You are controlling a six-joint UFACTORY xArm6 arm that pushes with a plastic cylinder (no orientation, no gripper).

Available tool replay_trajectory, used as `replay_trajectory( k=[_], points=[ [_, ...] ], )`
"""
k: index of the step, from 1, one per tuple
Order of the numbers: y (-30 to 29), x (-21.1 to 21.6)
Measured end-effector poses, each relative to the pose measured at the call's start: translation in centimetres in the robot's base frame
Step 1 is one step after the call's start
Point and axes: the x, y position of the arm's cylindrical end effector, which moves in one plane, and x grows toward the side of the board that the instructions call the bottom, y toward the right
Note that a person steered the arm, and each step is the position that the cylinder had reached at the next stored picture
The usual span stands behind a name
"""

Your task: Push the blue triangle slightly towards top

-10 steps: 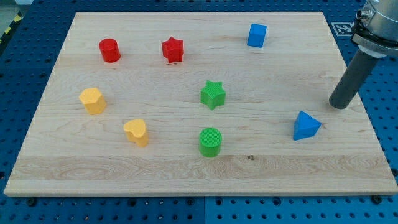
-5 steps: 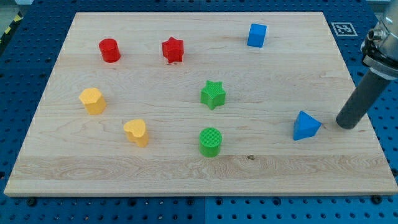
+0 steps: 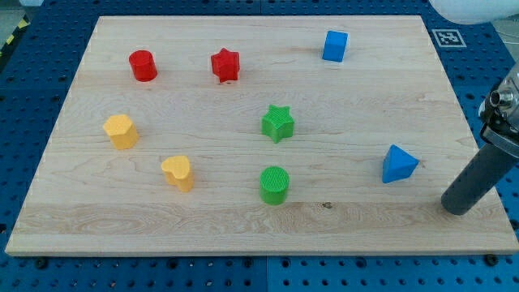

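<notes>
Currently blue triangle (image 3: 399, 165) sits near tabletop (image 3: 243, 219) right edge. My tip (image 3: 456, 208) apart from it, lower right; no hand fitted, nothing gripped. Risk: off-centre contact from that side spins triangle or shoves it leftward, not toward view's top.

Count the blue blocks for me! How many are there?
2. A blue cube sits near the view's top; a blue triangle sits at the right, just up-left of my tip. Nothing looks hidden.
</notes>
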Motion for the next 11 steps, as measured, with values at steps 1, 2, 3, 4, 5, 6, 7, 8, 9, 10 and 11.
replay_trajectory(
  k=[1,2,3,4,5,6,7,8,9,10,11],
  points=[
    [-2.2,-0.9],
    [-4.3,-1.4],
    [-4.3,-2.4],
    [-4.3,-2.4],
    [-4.3,-2.9],
    [-5.7,-3.0],
    [-5.7,-4.1],
    [-5.7,-6.3],
    [-5.7,-6.3],
    [-5.7,-6.8],
    [-5.7,-7.3]
  ],
)
